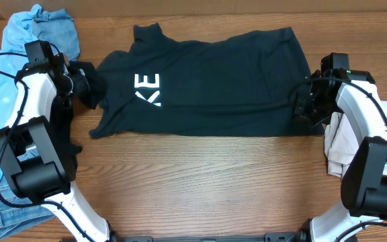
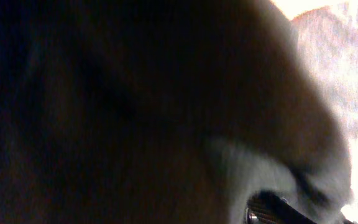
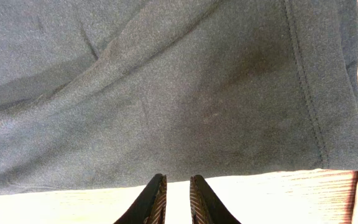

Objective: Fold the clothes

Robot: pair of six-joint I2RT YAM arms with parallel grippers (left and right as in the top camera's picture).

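Observation:
The black T-shirt (image 1: 220, 81) with white "KE" letters (image 1: 148, 89) lies spread flat across the table, collar to the left. My left gripper (image 1: 89, 86) is at a separate bunched black cloth just left of the shirt. Dark blurred cloth (image 2: 104, 112) fills the left wrist view and hides the jaws. My right gripper (image 1: 303, 106) is at the shirt's right hem. In the right wrist view the gripper (image 3: 178, 177) has its jaws a narrow gap apart, with bare table between them, tips just at the edge of the grey-black fabric (image 3: 166, 93).
Light-blue denim (image 1: 46, 23) is piled at the back left and runs down the left edge under the left arm (image 1: 29, 128). An off-white garment (image 1: 341, 144) lies by the right arm's base. Bare wooden table (image 1: 200, 181) lies in front of the shirt.

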